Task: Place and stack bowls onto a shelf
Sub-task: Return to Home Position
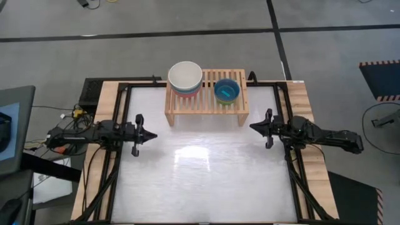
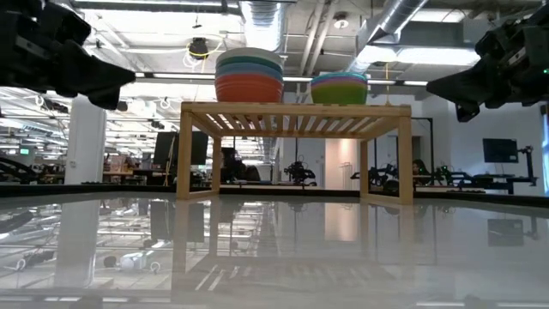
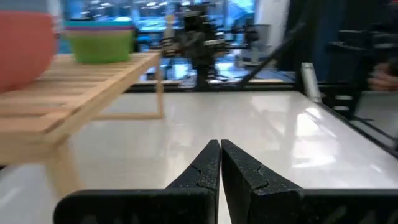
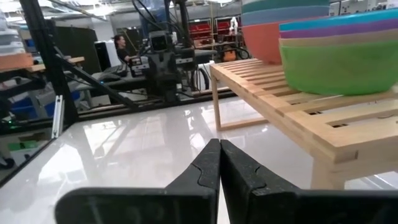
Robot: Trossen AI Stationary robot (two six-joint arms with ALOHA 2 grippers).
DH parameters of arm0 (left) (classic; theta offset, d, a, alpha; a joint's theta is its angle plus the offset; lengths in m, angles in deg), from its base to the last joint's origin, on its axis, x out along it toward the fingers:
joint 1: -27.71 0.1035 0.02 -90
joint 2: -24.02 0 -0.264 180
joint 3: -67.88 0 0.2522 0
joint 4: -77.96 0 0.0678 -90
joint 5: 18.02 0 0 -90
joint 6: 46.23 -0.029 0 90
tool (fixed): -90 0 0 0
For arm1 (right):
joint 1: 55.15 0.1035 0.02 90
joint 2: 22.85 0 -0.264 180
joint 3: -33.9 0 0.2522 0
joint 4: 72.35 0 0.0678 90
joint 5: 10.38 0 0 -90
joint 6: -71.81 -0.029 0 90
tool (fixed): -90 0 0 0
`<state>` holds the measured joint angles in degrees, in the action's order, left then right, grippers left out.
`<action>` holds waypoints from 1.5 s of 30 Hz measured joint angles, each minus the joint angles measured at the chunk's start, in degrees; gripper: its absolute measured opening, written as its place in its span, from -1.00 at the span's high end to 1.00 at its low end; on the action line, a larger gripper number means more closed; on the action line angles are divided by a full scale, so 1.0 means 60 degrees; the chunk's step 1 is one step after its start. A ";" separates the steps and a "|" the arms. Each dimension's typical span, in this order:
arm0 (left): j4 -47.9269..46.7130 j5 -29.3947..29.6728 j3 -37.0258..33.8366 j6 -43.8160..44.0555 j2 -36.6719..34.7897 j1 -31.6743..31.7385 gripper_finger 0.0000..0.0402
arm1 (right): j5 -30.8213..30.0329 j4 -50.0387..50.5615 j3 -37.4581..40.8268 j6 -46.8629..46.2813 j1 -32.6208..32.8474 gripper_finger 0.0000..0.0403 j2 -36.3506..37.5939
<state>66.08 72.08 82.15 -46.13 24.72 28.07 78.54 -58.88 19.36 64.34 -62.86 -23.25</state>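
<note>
The light-wood shelf [image 1: 206,95] stands by its side legs at the table's far middle. On its slatted top sit two stacks of bowls. The taller stack [image 1: 185,78], at the shelf's left end, has a cream white bowl on top and a red one lowest [image 2: 249,87]. The smaller stack [image 1: 227,90], at the right end, shows a cyan bowl on top and a lime green one beneath [image 2: 339,90]. My left gripper [image 1: 154,134] hovers shut over the table's left side, off the shelf's left leg. My right gripper [image 1: 252,127] hovers shut over the right side, near the right leg.
The glossy white table top [image 1: 203,175] stretches bare in front of the shelf toward the near edge. A dark frame [image 1: 119,181] runs along the table's sides. Cables and a small box [image 1: 78,112] lie off the left edge.
</note>
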 joint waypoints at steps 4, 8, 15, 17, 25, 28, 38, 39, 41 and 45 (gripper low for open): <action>0.0005 0.0003 -0.0007 -0.0397 -0.0079 -0.0134 1.00 | -0.0008 0.0007 0.0000 -0.0004 0.0000 0.79 0.0000; 0.0027 0.0379 -0.0007 -0.0312 -0.0075 -0.0116 1.00 | -0.0022 0.0018 0.0000 -0.0261 0.0027 0.78 -0.0002; 0.0023 0.0364 -0.0015 -0.0079 -0.0075 -0.0120 1.00 | -0.0045 0.0011 0.0007 -0.0350 0.0032 0.78 0.0000; 0.0025 0.0364 -0.0015 -0.0153 -0.0075 -0.0120 1.00 | -0.0058 0.0011 0.0007 -0.0350 0.0029 0.78 -0.0002; 0.0023 0.0368 -0.0022 0.0018 -0.0075 -0.0120 1.00 | -0.0062 0.0011 0.0011 -0.0350 0.0029 0.78 0.0000; 0.0023 0.0368 -0.0022 0.0022 -0.0075 -0.0120 1.00 | -0.0066 0.0015 0.0018 -0.0350 0.0029 0.78 0.0000; 0.0023 0.0372 -0.0022 0.0022 -0.0075 -0.0120 1.00 | -0.0069 0.0015 0.0018 -0.0346 0.0029 0.78 -0.0003; 0.0023 0.0372 -0.0022 0.0022 -0.0075 -0.0120 1.00 | -0.0069 0.0015 0.0018 -0.0346 0.0029 0.78 -0.0003; 0.0025 0.0372 -0.0022 0.0024 -0.0075 -0.0120 1.00 | -0.0069 0.0015 0.0018 -0.0346 0.0029 0.78 -0.0001; 0.0023 0.0372 -0.0022 0.0022 -0.0075 -0.0120 1.00 | -0.0069 0.0015 0.0018 -0.0346 0.0029 0.78 -0.0001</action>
<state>66.22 74.31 82.02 -46.00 24.27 27.35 78.12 -58.80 19.47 62.27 -62.68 -23.26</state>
